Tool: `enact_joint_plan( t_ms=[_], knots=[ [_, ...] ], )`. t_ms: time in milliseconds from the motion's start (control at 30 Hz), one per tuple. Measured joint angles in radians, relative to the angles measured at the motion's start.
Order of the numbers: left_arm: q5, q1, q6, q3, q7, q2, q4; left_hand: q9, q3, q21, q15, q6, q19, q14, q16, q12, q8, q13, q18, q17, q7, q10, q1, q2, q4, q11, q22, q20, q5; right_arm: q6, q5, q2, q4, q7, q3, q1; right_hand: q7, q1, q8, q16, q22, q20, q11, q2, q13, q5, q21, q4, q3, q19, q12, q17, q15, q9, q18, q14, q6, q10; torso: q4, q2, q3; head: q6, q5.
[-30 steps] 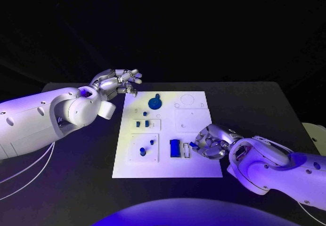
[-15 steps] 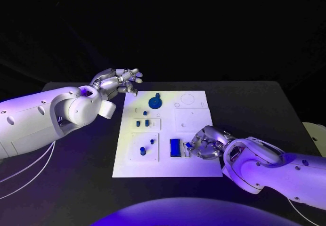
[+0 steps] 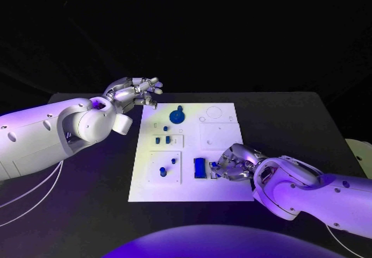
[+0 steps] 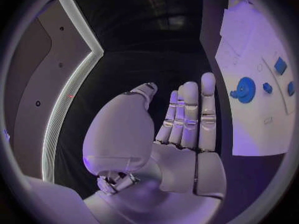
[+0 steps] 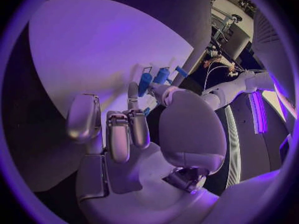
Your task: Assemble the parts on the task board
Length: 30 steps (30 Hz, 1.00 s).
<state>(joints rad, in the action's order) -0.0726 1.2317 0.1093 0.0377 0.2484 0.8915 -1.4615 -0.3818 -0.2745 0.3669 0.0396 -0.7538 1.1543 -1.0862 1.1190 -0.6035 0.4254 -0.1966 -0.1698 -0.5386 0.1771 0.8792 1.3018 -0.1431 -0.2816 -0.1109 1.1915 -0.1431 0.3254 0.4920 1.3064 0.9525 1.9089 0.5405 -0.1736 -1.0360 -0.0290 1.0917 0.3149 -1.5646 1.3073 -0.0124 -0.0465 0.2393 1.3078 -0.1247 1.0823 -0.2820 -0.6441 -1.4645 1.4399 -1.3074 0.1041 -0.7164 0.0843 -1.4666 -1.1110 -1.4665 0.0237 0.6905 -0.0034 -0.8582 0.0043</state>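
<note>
The white task board lies mid-table. On it are a round blue knob, two small blue pegs, a single peg and an upright blue block. My right hand hovers low over the board's near right part, fingers curled just right of the block. It seems to pinch a small blue part, mostly hidden between thumb and finger. My left hand hangs raised off the board's far left corner. Its fingers are straight and hold nothing. The knob lies beyond them.
Black table surrounds the board, with bare surface to its right and far side. White panels cover parts of the board's left and right halves. A pale object sits at the table's right edge.
My right hand has slid a little left across the board, closer to the blue block. The left hand has stayed put.
</note>
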Motion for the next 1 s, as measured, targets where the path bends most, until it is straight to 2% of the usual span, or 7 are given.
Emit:
enact_joint_plan(
  t_ms=[567, 733, 900, 1000],
  knots=[
    [0.0, 0.0, 0.0, 0.0, -0.001, 0.001, -0.001, 0.0, 0.0, 0.0, 0.0, 0.001, 0.0, 0.0, 0.0, 0.0, 0.0, 0.0, 0.0, 0.0, 0.001, 0.0, 0.0, 0.0, 0.0, 0.0, 0.0, 0.0, 0.0, -0.014, -0.002, -0.011, -0.004, 0.003, 0.0, 0.0, 0.003, -0.01, 0.0, 0.0, 0.001, 0.0, 0.0, 0.002, 0.0, 0.003, 0.0, -0.004, 0.004, 0.0, 0.004, 0.0, 0.0, 0.001, 0.0, 0.0, -0.003, 0.0, -0.0001, 0.0, -0.0007, -0.003, 0.002],
    [0.0, 0.0, 0.0, 0.0, -0.001, 0.001, -0.001, 0.0, 0.0, 0.0, 0.0, 0.001, 0.0, 0.0, 0.0, 0.0, 0.0, 0.0, 0.0, 0.0, 0.001, 0.0, 0.0, 0.0, 0.0, 0.0, 0.0, 0.0, 0.0, -0.014, -0.002, -0.012, -0.004, 0.004, 0.0, 0.0, 0.002, -0.048, -0.006, 0.0, 0.001, 0.0, 0.0, -0.008, 0.0, 0.017, 0.0, -0.008, 0.019, 0.0, 0.004, 0.0, 0.0, 0.006, 0.0, 0.0, -0.009, 0.0, 0.0002, 0.0, -0.0007, -0.004, 0.002],
    [0.0, 0.0, 0.0, 0.0, -0.001, 0.001, -0.001, 0.0, 0.0, 0.0, 0.0, 0.001, 0.0, 0.0, 0.0, 0.0, 0.0, 0.0, 0.0, 0.0, 0.001, 0.0, 0.0, 0.0, 0.0, 0.0, 0.0, 0.0, 0.0, -0.014, -0.002, -0.013, -0.005, 0.004, 0.0, 0.0, 0.002, -0.096, -0.013, 0.0, 0.001, 0.0, 0.0, -0.009, 0.0, 0.057, 0.0, -0.01, 0.059, 0.0, 0.004, 0.0, 0.0, 0.013, 0.0, 0.0, -0.013, 0.0, 0.0005, 0.0, -0.0003, -0.004, 0.004],
    [0.0, 0.0, 0.0, 0.0, -0.001, 0.001, -0.001, 0.0, 0.0, 0.0, 0.0, 0.001, 0.0, 0.0, 0.0, 0.0, 0.0, 0.0, 0.0, 0.0, 0.001, 0.0, 0.0, 0.0, 0.0, 0.0, 0.0, 0.0, 0.0, -0.014, -0.002, -0.013, -0.006, 0.004, 0.0, 0.0, 0.0, -0.105, -0.014, 0.0, 0.001, 0.0, 0.0, -0.005, 0.0, 0.065, 0.0, -0.01, 0.075, 0.0, 0.004, 0.0, 0.0, 0.014, 0.0, 0.0, -0.014, 0.0, 0.0006, 0.0, -0.0002, -0.004, 0.004]
  ],
)
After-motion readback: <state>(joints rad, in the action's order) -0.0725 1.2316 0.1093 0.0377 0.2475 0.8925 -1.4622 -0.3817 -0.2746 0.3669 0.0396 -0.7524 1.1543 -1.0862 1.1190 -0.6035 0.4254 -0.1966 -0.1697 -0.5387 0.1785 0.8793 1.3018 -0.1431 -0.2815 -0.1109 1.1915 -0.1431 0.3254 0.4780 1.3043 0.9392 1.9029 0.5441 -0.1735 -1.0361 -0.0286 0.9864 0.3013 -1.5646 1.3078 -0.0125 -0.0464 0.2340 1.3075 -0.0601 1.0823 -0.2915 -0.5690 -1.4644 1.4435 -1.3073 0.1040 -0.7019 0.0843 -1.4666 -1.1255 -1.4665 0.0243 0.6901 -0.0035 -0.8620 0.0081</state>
